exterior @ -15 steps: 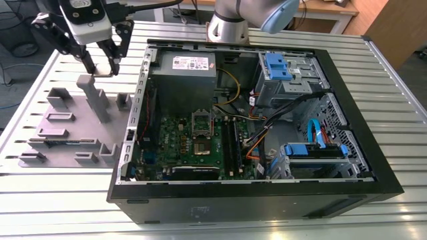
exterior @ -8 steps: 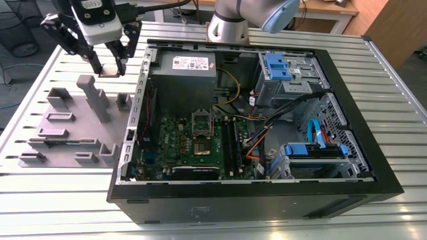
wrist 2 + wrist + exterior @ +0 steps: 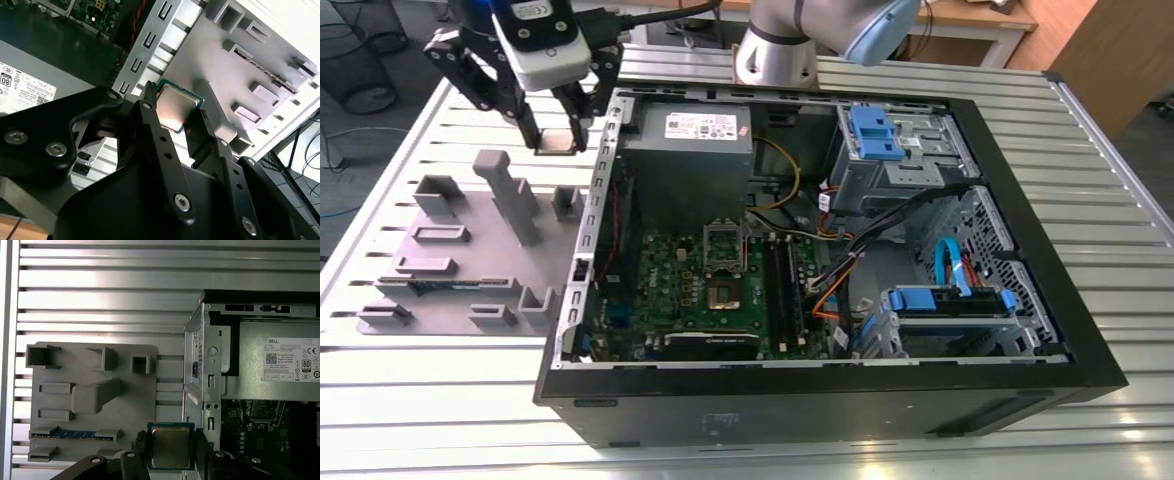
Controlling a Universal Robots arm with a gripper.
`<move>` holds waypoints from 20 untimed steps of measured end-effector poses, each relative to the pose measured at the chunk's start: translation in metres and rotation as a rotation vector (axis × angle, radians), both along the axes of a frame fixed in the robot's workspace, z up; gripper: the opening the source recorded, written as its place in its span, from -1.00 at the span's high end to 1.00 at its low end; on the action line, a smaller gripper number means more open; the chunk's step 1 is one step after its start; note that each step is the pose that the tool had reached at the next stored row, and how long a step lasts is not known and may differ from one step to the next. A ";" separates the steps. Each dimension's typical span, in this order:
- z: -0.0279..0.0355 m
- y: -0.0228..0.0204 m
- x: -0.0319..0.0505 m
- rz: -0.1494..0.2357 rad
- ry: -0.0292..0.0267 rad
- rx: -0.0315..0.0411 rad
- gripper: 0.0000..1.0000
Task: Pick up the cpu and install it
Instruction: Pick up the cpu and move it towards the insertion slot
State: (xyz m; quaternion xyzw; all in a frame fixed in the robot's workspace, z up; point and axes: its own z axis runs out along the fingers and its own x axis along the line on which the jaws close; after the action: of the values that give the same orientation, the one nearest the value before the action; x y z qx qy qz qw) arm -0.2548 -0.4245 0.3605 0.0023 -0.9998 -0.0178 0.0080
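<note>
Gripper (image 3: 171,457) clamped on the cpu (image 3: 171,446), held in the air beside the computer case (image 3: 205,365)

The two fingers pinch the chip by opposite edges, probably to keep it level and its underside untouched; the grey holder tray (image 3: 65,385) lies below the gripper and off to one side, the case wall just beside it; the first wrist view looks straight down on the silver top; the exterior view adds the open socket (image 3: 724,292) on the board inside the case, well apart from the gripper.
</note>
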 end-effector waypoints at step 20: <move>-0.0008 0.0014 0.0402 0.000 0.0000 0.0000 0.06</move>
State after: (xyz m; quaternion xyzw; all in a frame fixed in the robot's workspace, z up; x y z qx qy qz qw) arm -0.2146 -0.4232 0.3597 0.0023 -0.9998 -0.0178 0.0080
